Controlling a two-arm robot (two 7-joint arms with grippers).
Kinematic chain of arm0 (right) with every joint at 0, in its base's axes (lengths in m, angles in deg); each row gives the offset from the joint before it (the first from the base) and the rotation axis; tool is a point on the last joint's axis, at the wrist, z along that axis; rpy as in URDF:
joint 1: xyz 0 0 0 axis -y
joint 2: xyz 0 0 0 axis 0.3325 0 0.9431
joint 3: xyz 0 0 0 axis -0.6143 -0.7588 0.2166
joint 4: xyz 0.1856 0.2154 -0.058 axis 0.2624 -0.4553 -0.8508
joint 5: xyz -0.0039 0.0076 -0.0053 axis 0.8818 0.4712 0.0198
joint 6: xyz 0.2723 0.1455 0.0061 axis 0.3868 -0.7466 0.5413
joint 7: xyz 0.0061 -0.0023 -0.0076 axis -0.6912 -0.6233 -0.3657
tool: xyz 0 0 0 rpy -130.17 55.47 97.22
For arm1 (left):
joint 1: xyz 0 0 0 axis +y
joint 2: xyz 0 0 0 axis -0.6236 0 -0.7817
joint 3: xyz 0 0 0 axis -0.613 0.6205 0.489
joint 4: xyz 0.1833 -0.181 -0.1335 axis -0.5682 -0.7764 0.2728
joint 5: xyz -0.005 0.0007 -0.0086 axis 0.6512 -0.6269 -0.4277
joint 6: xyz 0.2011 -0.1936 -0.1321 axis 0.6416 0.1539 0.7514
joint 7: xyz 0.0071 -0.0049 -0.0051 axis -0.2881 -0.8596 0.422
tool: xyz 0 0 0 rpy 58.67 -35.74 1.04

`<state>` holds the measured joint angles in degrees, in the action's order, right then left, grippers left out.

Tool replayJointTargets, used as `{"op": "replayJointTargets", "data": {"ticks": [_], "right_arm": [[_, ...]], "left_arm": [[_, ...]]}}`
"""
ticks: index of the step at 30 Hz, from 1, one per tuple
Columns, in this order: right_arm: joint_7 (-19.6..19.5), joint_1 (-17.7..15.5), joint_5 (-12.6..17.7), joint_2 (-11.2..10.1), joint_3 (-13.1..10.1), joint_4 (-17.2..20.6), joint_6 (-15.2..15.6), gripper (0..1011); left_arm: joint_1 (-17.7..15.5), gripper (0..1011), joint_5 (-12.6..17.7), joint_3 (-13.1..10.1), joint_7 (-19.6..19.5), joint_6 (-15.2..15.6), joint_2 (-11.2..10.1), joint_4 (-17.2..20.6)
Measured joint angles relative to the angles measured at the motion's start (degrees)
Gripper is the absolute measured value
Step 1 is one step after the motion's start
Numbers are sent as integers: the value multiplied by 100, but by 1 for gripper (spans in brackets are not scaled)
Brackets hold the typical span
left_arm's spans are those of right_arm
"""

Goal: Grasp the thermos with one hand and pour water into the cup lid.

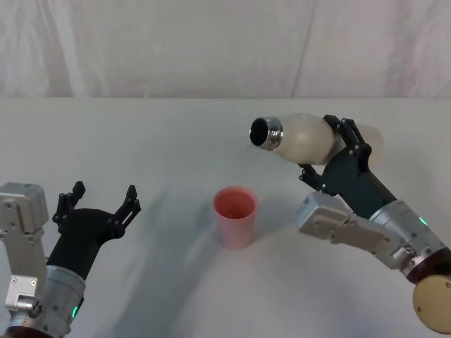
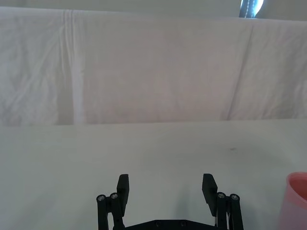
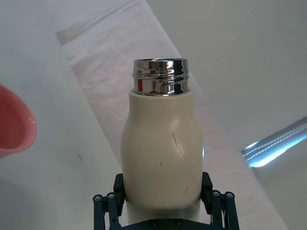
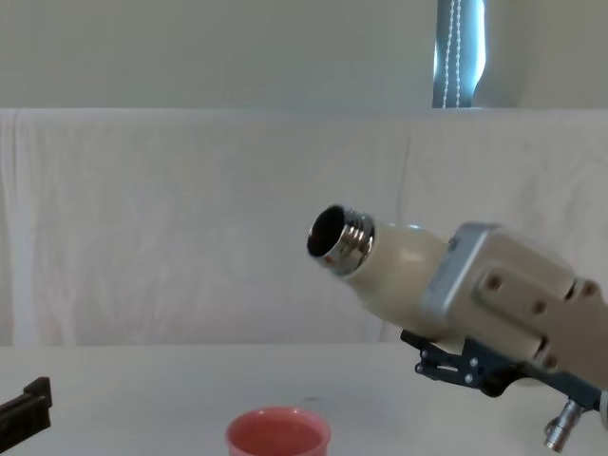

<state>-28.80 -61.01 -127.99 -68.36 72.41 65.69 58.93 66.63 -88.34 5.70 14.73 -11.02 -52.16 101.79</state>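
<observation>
Head view: my right gripper (image 1: 337, 151) clamps the cream-white steel-necked thermos (image 1: 310, 139), tilted above and right of the pink cup lid (image 1: 235, 215); its mouth looks short, so water may splash the table. Left gripper (image 1: 99, 201) idles open.

The table was white, bare and smooth. Behind it hung a wrinkled white sheet (image 4: 190, 218) as a backdrop. Above the sheet, a plain pale wall (image 4: 218, 52). A narrow bright window strip (image 4: 460, 52) stood upper right.
</observation>
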Motion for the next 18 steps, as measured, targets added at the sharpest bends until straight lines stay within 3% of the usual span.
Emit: {"op": "replayJointTargets", "data": {"ticks": [4, 7, 8, 12, 18], "right_arm": [[134, -63, 363, 117, -156, 7, -67, 951], [334, -142, 855, 273, -359, 21, -95, 951], [334, -142, 855, 273, -359, 21, -95, 951], [518, -218, 1330, 416, -551, 28, -95, 951], [806, -353, 2168, 692, -904, 57, 15, 951]], "left_arm": [[0, 1001, 0, 0, 0, 0, 0, 0], [0, 1001, 0, 0, 0, 0, 0, 0], [0, 1001, 0, 0, 0, 0, 0, 0], [0, 1001, 0, 0, 0, 0, 0, 0], [0, 1001, 0, 0, 0, 0, 0, 0]]}}
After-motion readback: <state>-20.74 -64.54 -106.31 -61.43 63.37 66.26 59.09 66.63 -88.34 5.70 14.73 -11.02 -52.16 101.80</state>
